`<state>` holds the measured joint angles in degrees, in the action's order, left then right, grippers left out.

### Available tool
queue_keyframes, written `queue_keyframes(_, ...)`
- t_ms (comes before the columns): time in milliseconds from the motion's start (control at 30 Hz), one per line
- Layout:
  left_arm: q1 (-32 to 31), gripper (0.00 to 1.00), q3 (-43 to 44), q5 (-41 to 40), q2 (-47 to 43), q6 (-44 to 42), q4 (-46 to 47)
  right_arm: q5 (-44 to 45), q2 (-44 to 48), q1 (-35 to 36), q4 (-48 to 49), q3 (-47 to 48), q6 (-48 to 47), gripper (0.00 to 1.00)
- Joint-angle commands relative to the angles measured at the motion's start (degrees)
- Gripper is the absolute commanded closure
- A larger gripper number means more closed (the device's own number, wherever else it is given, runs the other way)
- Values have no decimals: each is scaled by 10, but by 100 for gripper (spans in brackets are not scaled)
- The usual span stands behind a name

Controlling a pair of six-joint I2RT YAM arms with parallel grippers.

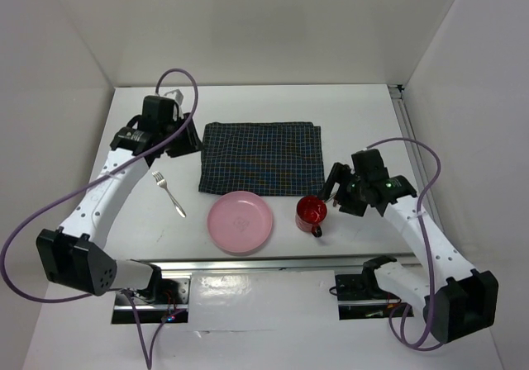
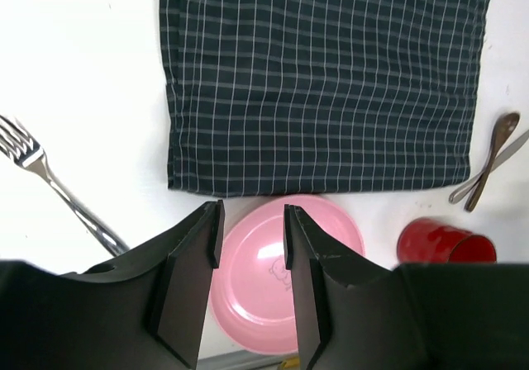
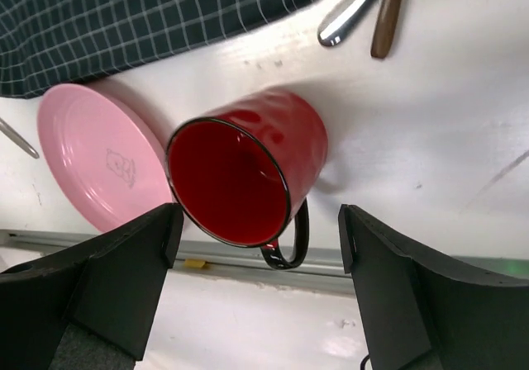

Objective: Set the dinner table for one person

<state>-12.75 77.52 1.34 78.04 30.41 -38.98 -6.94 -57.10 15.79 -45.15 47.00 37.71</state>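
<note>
The dinner table (image 1: 364, 122) is a white top. On it lies a dark checked cloth (image 1: 260, 157), with a pink plate (image 1: 240, 221) just in front of it. A red mug (image 1: 312, 213) stands upright to the plate's right, and a fork (image 1: 169, 195) lies to its left. My left gripper (image 2: 252, 217) hovers open and empty by the cloth's left edge, and the plate (image 2: 252, 296) shows beyond its fingers. Spread wide and holding nothing, my right gripper (image 3: 259, 221) frames the mug (image 3: 248, 172), with its fingers apart from it. A brown spoon (image 2: 498, 139) and a knife (image 2: 463, 192) lie right of the cloth.
A metal rail (image 1: 264, 263) runs along the table's near edge, close to the plate and mug. Another rail (image 1: 405, 126) borders the right side. White walls enclose the table on the left, back and right. Both arm bases sit below the near rail.
</note>
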Motion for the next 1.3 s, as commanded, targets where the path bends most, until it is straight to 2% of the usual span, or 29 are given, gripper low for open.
queue_keyframes(0,-11,48,-23,-10,-34,13,20,-14,4,5,-13,-17,51,12)
queue_keyframes(67,-11,49,-23,-17,-34,13,15,3,4,5,-7,-31,57,14)
queue_keyframes(167,-17,58,-28,-34,-46,13,8,0,-14,5,4,-37,61,20)
queue_keyframes(300,-22,59,-40,-34,-54,18,14,-17,-53,5,37,-45,54,30)
queue_keyframes(367,-22,63,-40,-34,-54,25,15,-12,-60,10,60,-64,54,37)
queue_keyframes(400,-22,64,-46,-40,-60,25,15,-11,-60,10,66,-69,54,45)
queue_keyframes(700,-27,65,-58,-26,-60,30,37,19,-84,21,96,-89,67,70)
queue_keyframes(767,-27,65,-58,-14,-60,24,37,26,-84,21,96,-89,67,79)
queue_keyframes(800,-27,65,-58,-13,-54,24,37,34,-90,21,89,-83,67,94)
queue_keyframes(833,-27,65,-58,-13,-54,24,37,42,-90,21,79,-66,67,100)
queue_keyframes(933,-27,65,-58,-13,-48,24,37,77,-85,27,38,-8,53,100)
queue_keyframes(1067,-32,66,-47,-20,-42,24,37,72,-78,27,31,87,-10,100)
queue_keyframes(1200,-32,66,-47,-26,-37,31,37,118,-162,27,23,198,-28,100)
queue_keyframes(1267,-32,66,-47,-26,-37,36,32,124,-234,27,28,270,-49,100)
